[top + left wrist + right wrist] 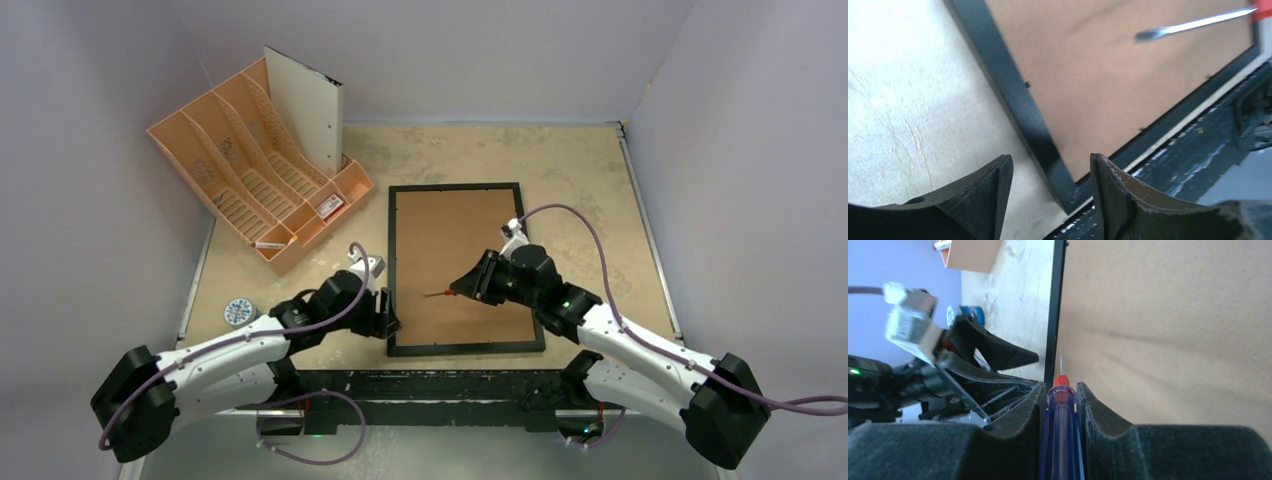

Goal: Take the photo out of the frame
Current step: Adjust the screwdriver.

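Here the frame (391,270) lies back-up. The left gripper (1050,165) is spread at its near left corner; the right gripper (1064,390) pinches a screwdriver (1061,430) over it.

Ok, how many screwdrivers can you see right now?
1. A blue-handled screwdriver is clamped in the right gripper, its tip over the brown backing board of the frame. Others could be hidden inside the orange file organiser.

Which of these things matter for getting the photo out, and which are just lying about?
In use: frame, back up; screwdriver, gripped by right end effector; left end effector, open beside the frame.
Lying about: orange organiser; white board in it; small blue round item.
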You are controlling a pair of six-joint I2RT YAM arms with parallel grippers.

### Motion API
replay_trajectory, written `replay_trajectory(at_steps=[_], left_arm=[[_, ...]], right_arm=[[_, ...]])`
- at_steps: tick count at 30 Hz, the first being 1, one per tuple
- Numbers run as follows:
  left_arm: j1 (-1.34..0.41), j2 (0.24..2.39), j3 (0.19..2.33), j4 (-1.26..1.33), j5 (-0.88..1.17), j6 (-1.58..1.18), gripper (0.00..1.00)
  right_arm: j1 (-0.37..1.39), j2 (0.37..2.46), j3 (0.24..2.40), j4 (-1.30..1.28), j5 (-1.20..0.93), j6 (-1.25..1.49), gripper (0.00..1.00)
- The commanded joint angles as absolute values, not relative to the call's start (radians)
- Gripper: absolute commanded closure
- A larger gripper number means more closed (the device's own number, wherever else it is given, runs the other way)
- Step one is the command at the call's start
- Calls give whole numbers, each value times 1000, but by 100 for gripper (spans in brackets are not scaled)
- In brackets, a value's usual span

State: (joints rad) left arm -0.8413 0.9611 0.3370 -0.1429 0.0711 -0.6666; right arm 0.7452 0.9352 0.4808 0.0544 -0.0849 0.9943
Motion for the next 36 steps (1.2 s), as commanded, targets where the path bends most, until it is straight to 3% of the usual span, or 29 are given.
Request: replay_trajectory(at_steps=[1,5,12,16,24,31,36], left_arm=[[-847,861,487,-242,53,-604,39],[-847,863,625,-295,80,-455,39],[-846,979,842,-364,377,-149,40],[-846,1032,867,-387,534,-7,41],[-846,1052,857,-336,533,65,43],[-846,1110,883,-374,540,85,63],[-845,1133,902,-373,516,76,86]], right_arm=[[682,936,510,117,-334,869,100],[639,959,563,99,-499,779,100],[584,1005,696,25,-710,649,100],[565,1056,739,43,-814,664,100],[564,1129,787,85,-936,705,100],[563,1145,811,83,-956,721,100],[563,1148,822,55,-967,716,100]])
